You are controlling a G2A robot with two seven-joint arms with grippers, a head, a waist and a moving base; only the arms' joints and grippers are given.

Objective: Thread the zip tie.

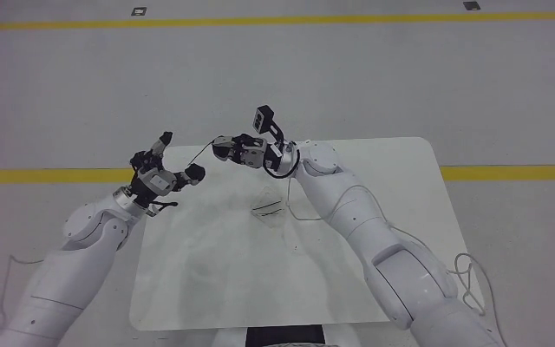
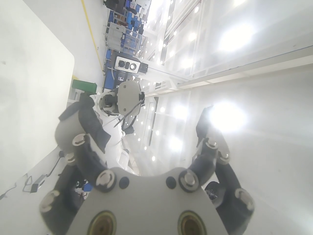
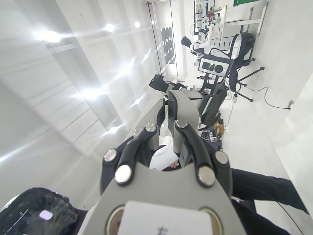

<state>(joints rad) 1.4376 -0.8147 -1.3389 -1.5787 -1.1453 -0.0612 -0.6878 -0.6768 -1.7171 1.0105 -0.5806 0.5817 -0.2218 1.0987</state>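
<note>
Tightly around zip tie: right tool

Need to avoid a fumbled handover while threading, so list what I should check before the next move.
1. Right gripper shut on the zip tie: ok.
2. Left gripper open, fingers spread wide: ok.
3. The zip tie's free end points toward the left gripper: ok.
4. Free end actually between the left fingers: cannot tell, the tie is too thin to place.
5. Tail already passed through the head: cannot tell.
6. Thin loose items on the table lie apart from both grippers: ok.
</note>
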